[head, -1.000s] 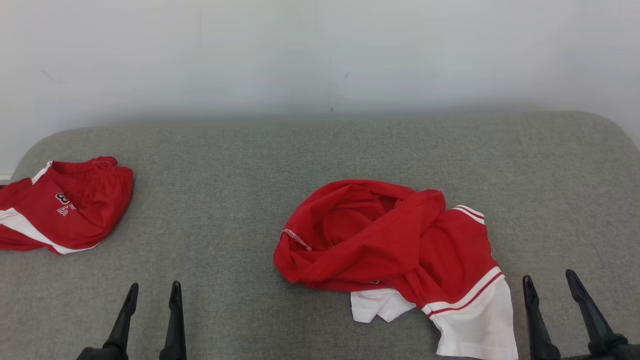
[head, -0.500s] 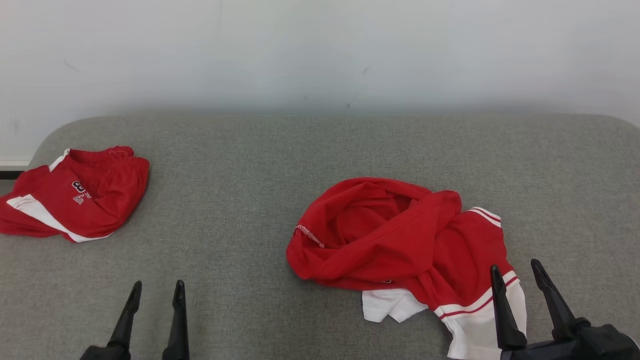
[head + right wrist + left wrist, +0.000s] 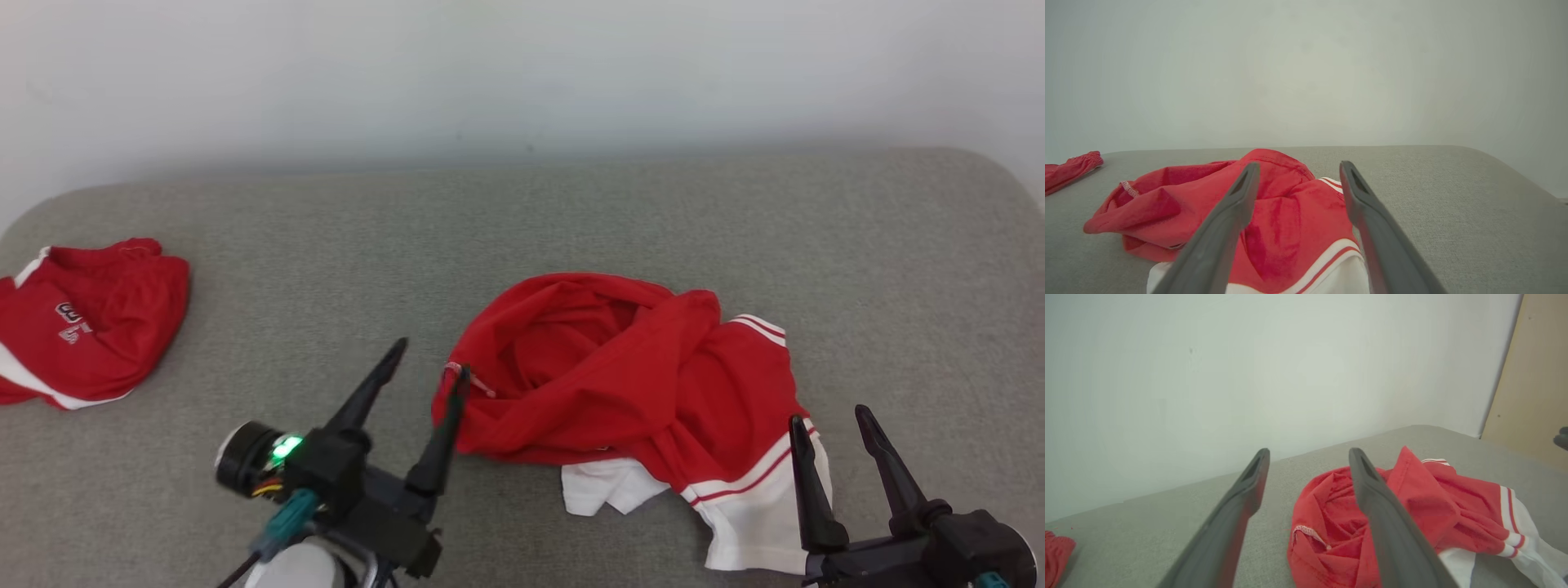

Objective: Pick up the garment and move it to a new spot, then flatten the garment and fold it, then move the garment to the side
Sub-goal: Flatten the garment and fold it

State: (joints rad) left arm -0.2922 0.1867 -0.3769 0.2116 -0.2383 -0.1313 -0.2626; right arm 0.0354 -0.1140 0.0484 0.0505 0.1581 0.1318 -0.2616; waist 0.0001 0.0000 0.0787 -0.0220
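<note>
A crumpled red garment [image 3: 620,376] with white panels and striped trim lies heaped in the middle of the grey cushion [image 3: 571,212]. My left gripper [image 3: 429,358] hangs open at the heap's left edge, one fingertip close to a white-stitched hem. The left wrist view shows the garment [image 3: 1421,506] behind the right finger and through the gap between the fingers. My right gripper [image 3: 826,413] stands open over the white-and-red striped corner at the heap's lower right. In the right wrist view the garment [image 3: 1290,220] lies between and under the spread fingers.
A second red garment [image 3: 82,322] with white trim and dark lettering lies folded at the cushion's far left edge. A pale wall [image 3: 522,73] rises right behind the cushion. A tan panel [image 3: 1531,384] stands at the right of the left wrist view.
My left arm has swung up and right, from the bottom edge to the heap's left edge. The right gripper has come left over the white corner. The camera has shifted too.
</note>
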